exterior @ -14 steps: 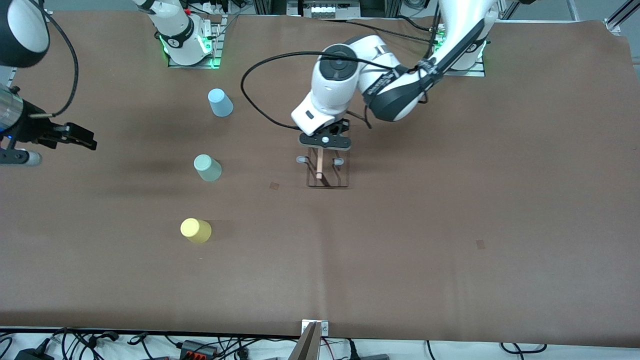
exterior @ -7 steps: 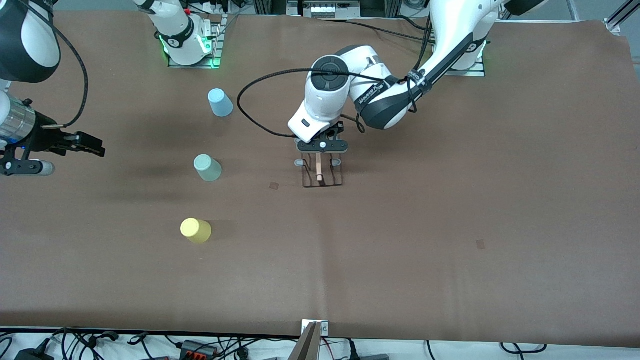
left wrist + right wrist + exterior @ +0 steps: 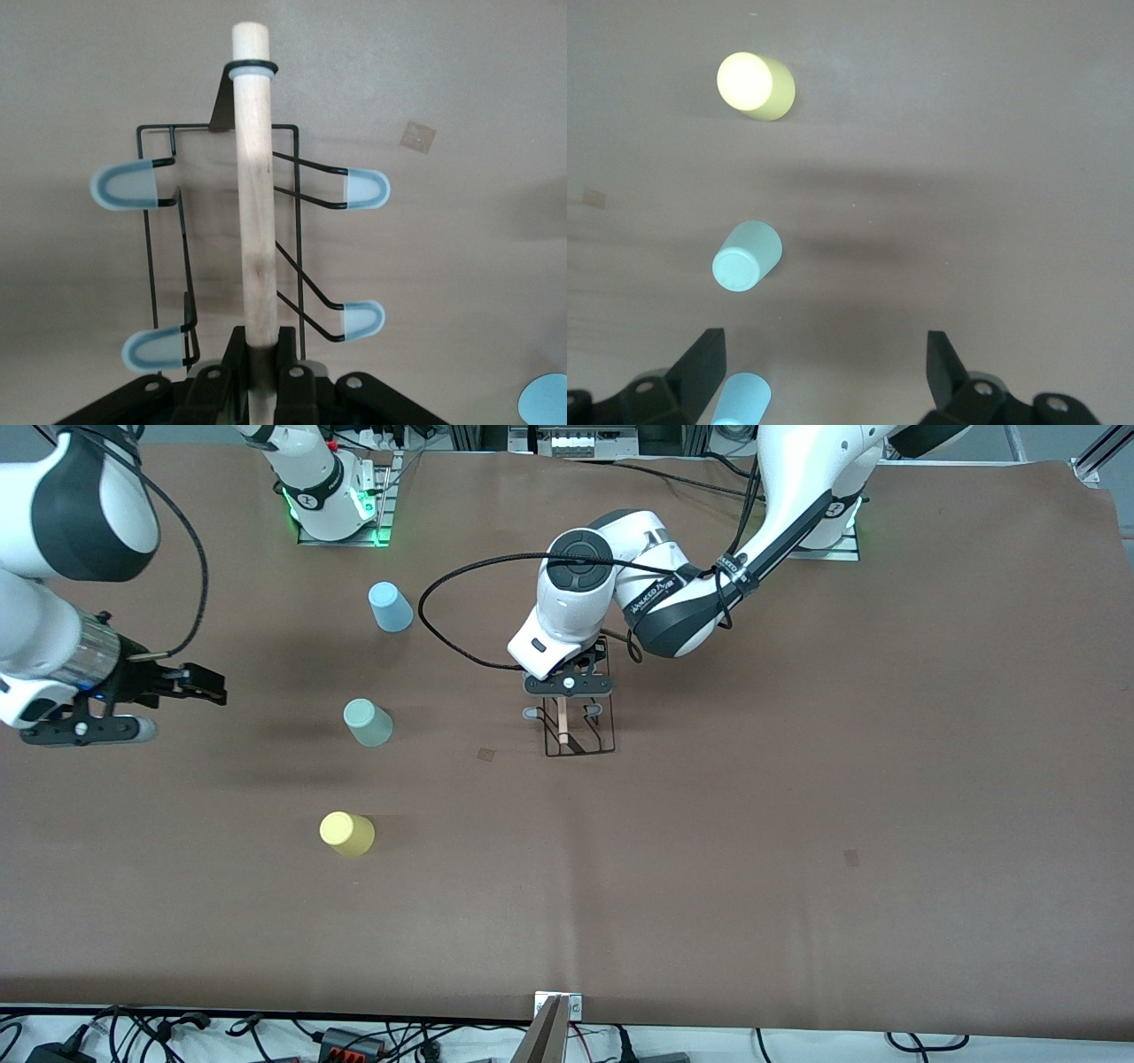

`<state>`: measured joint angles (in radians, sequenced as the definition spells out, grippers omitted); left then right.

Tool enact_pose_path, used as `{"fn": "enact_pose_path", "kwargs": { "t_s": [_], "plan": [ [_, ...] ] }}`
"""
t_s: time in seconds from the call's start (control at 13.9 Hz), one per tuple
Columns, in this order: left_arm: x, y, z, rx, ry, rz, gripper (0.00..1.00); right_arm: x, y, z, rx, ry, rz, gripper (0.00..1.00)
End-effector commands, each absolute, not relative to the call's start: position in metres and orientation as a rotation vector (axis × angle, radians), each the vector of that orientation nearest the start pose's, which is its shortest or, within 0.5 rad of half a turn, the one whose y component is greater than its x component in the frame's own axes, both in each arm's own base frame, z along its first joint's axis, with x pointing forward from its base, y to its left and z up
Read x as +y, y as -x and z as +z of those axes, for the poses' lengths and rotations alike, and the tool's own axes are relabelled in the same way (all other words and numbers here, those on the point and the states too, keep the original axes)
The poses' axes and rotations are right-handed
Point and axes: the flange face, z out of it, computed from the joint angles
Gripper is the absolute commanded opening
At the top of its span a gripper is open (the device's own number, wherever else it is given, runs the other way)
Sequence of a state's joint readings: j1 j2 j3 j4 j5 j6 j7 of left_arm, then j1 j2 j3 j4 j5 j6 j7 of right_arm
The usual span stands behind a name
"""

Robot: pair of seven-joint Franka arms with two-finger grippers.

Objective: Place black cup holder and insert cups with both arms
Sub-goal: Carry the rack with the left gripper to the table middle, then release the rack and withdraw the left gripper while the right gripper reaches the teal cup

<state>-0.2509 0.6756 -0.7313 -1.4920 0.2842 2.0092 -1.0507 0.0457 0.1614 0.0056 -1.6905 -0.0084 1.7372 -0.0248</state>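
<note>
Left gripper (image 3: 568,685) clamped on wooden rod (image 3: 255,195) of black cup holder (image 3: 579,731), rack hanging right under it, mid-table. Lower straight, base flat, before release. Right gripper (image 3: 190,691) wide open, empty, still moving in high above the table.

From my end: black cup holder (image 3: 579,731) is thin black wire with a light wood handle (image 3: 256,190) and pale blue tips. Cups: light blue (image 3: 390,607), mint green (image 3: 368,722), yellow (image 3: 346,833). Plain brown table (image 3: 797,797), no pattern.
</note>
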Motion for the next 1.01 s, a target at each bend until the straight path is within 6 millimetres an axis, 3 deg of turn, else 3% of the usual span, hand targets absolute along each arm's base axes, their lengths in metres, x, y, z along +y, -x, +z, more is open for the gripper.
{"fn": "enact_pose_path", "kwargs": {
  "t_s": [0.0, 0.07, 0.22, 0.29, 0.36, 0.58, 0.65, 0.79, 0.93],
  "plan": [
    [-0.519, -0.481, 0.352, -0.095, 3.23, 0.165, 0.16, 0.034, -0.596, 0.487, -0.129, 3.131, 0.195, 1.0],
    [-0.516, -0.484, 0.353, -0.119, 3.235, 0.18, 0.3, 0.034, -0.596, 0.486, -0.129, 3.131, 0.2, 1.0],
    [-0.507, -0.491, 0.358, -0.134, 3.224, 0.158, 0.86, 0.034, -0.596, 0.486, -0.129, 3.131, 0.2, 1.0],
    [-0.505, -0.49, 0.362, -0.129, 3.209, 0.157, 1.0, 0.034, -0.596, 0.485, -0.129, 3.131, 0.205, 1.0],
    [-0.501, -0.49, 0.368, -0.13, 3.192, 0.16, 1.0, 0.034, -0.595, 0.484, -0.129, 3.131, 0.207, 1.0],
    [-0.46, -0.518, 0.392, -0.208, 3.163, 0.14, 1.0, 0.034, -0.595, 0.483, -0.126, 3.129, 0.209, 1.0],
    [-0.452, -0.518, 0.406, -0.208, 3.144, 0.12, 1.0, 0.034, -0.595, 0.48, -0.126, 3.129, 0.217, 1.0],
    [-0.409, -0.545, 0.426, -0.262, 3.129, 0.1, 1.0, 0.053, -0.601, 0.452, -0.145, 3.101, 0.28, 1.0],
    [-0.36, -0.565, 0.448, -0.144, 3.124, 0.118, 1.0, 0.076, -0.605, 0.409, -0.037, 3.065, 0.365, 1.0]
  ]
}}
